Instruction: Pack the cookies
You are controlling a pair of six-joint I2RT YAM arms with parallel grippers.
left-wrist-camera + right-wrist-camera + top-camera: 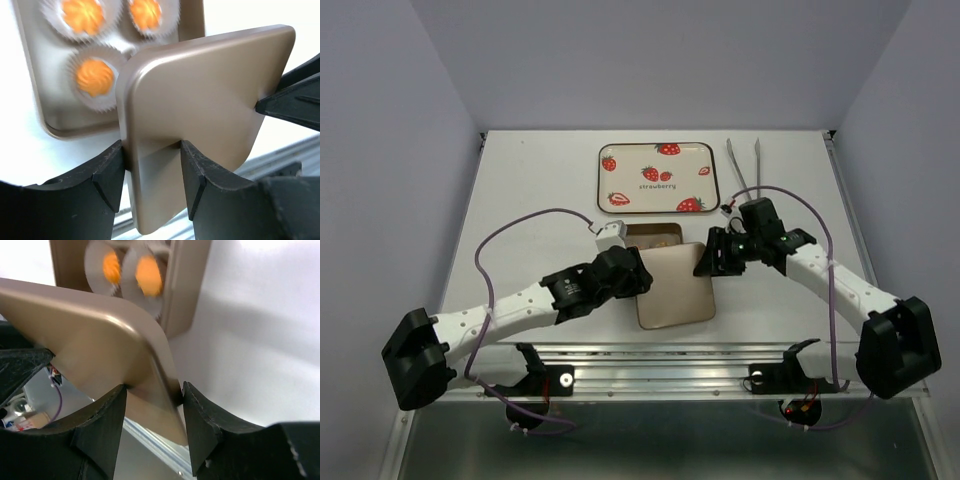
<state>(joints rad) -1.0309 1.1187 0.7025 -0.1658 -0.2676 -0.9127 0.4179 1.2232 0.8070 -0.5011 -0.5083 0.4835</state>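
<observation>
We judge packing nearly done: the cookies (93,77) sit in paper cups (111,92) inside the open tin (57,115) mid-table, while our left gripper (152,160) and right gripper (154,395) each pinch the lid (200,100), not yet seated.

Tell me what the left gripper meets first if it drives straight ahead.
The lid clamped in the left gripper itself; beyond it, probably the right gripper on the far edge, depth unclear.

The white table (520,200) is carrying a strawberry tray (635,160) at the back, tweezers (736,163) lying beside it, and an open tin (654,228) sitting mid-table.
</observation>
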